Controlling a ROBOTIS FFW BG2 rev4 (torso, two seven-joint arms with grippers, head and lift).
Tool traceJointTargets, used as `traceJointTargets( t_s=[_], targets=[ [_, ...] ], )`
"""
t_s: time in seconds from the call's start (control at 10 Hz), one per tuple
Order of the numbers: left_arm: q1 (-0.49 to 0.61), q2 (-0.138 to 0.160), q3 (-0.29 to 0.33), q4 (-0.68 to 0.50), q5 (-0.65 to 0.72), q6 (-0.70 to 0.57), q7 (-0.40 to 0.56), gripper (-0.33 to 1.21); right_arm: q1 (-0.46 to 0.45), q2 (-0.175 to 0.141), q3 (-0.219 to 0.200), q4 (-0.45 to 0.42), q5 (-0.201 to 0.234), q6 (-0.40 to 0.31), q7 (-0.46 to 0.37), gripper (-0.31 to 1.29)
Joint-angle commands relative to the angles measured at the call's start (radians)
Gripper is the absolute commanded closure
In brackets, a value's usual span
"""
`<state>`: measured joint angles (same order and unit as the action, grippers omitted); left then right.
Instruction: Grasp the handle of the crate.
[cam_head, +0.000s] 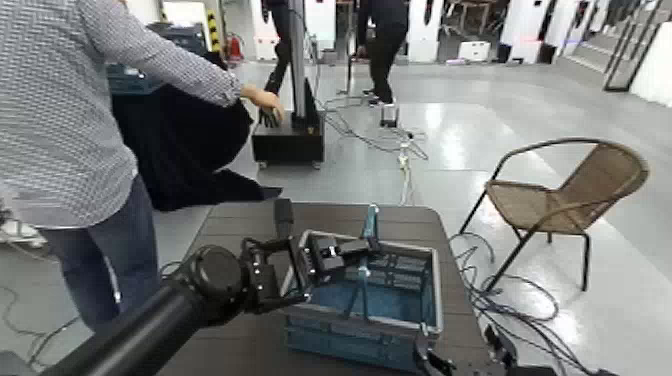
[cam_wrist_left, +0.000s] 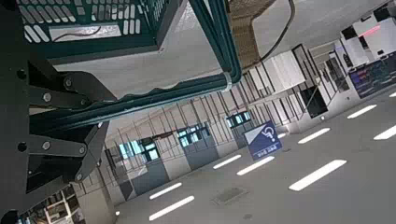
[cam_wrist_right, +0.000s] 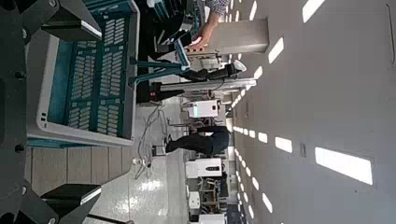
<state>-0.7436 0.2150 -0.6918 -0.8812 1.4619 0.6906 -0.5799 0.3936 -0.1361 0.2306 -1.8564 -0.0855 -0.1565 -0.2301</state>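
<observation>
Left end effector, over crate, grips upright handle, long axis near-to-far.

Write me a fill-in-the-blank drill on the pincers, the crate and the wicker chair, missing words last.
The left pincer is closed on the crate's ____.
The crate stands on a ____.
The right pincer, near the crate's front corner, is not shut but ____.
Past the crate, toward the robot's ____ side, stands a wicker chair.

Missing words: handle; table; open; right
</observation>
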Motion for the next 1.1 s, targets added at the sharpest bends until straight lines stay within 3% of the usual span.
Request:
traceJointTargets(
  t_s=[0.1, 0.5, 1.1],
  targets=[
    [0.07, 0.02, 0.074, -0.12, -0.014, 0.012, 0.037, 1.19, 0.007, 0.003, -0.007, -0.004, 0.004, 0.002, -0.003, 0.15],
    [0.21, 0.052, 0.224, -0.4, -0.014, 0.095, 0.207, 1.19, 0.011, 0.006, -0.008, -0.004, 0.007, -0.005, -0.014, 0.15],
    [0.418, 0.063, 0.379, -0.616, 0.003, 0.185, 0.322, 1.19, 0.016, 0.007, -0.011, -0.006, 0.012, -0.005, -0.023, 0.15]
  ],
)
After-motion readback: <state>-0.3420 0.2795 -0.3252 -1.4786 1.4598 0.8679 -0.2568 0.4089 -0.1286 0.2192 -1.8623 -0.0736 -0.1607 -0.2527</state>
